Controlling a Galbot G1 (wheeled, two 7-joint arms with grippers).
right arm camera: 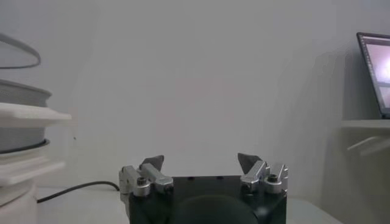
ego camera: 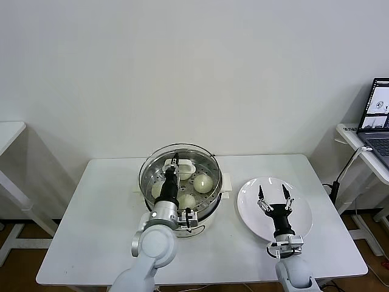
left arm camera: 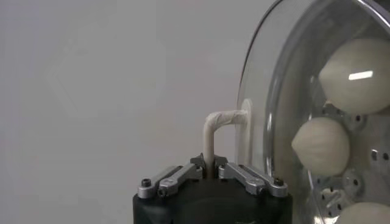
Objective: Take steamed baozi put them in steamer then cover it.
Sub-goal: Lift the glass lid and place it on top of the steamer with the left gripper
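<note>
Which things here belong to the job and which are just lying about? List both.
Job:
- steamed baozi, in the steamer
- steamer
- cover, its handle held by the left gripper

Lying about:
- white plate, under the open right gripper
- laptop on the side table

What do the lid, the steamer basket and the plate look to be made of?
Cover: clear glass, since the baozi show through it, with a shiny metal rim and a matte cream handle, likely plastic. Steamer: polished steel, mirror-bright with a perforated floor. Plate: glossy white, probably ceramic, possibly melamine.
</note>
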